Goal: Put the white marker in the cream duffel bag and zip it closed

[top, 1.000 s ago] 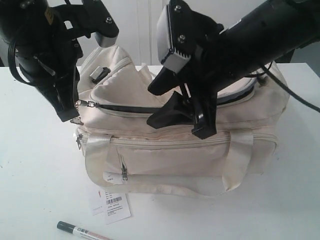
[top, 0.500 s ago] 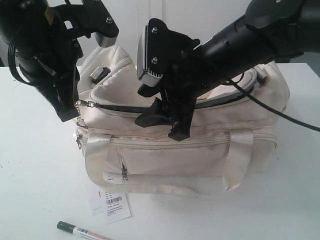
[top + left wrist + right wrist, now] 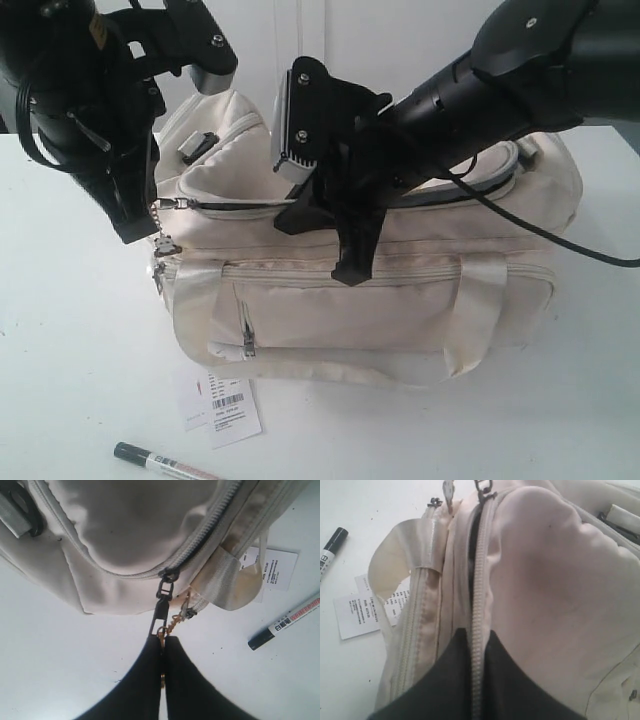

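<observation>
Cream duffel bag (image 3: 400, 310) held by both grippers; white marker (image 3: 165, 463) lay outside it, lower left of the exterior view.
The left gripper (image 3: 162, 641) was clamped on the zipper pull (image 3: 161, 615) and the right gripper (image 3: 476, 640) pinched the zipper edge. Zipping then would have shut the marker out, or the pull might have slipped.

soft matt cream cloth duffel bag (image 3: 350, 325), glossy webbing handles (image 3: 476, 318), metal zipper pull (image 3: 161, 616)

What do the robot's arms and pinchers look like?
The left arm and right arm are thick, round, black tubes. Each wrist carries a grey ribbed block with screws. Thin black cables trail from them. The left arm wears a small yellow sticker. The left gripper and right gripper each have two long black fingers.
</observation>
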`<state>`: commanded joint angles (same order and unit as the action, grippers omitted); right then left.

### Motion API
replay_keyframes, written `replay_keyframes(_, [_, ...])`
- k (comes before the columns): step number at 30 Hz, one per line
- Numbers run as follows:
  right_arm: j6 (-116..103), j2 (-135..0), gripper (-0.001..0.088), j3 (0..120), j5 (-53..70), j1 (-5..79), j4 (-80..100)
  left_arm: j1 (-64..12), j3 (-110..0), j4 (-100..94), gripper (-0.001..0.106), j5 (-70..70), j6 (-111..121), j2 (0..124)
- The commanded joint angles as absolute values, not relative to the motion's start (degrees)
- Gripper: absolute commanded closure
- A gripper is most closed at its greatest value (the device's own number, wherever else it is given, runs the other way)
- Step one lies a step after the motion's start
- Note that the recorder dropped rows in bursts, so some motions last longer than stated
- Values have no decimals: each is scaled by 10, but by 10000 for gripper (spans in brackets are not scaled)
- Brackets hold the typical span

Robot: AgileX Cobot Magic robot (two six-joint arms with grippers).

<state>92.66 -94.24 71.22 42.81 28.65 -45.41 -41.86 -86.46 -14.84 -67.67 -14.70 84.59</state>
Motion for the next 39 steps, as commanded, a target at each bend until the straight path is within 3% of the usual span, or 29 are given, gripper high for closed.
replay_keyframes(22, [906,-924,868,712,451,286,-410,-418,-865,-189,1053,-666,-153,846])
replay_keyframes(39, [906,-924,868,712,461,286,-409,-372,-865,-158,1053,-617,-153,846])
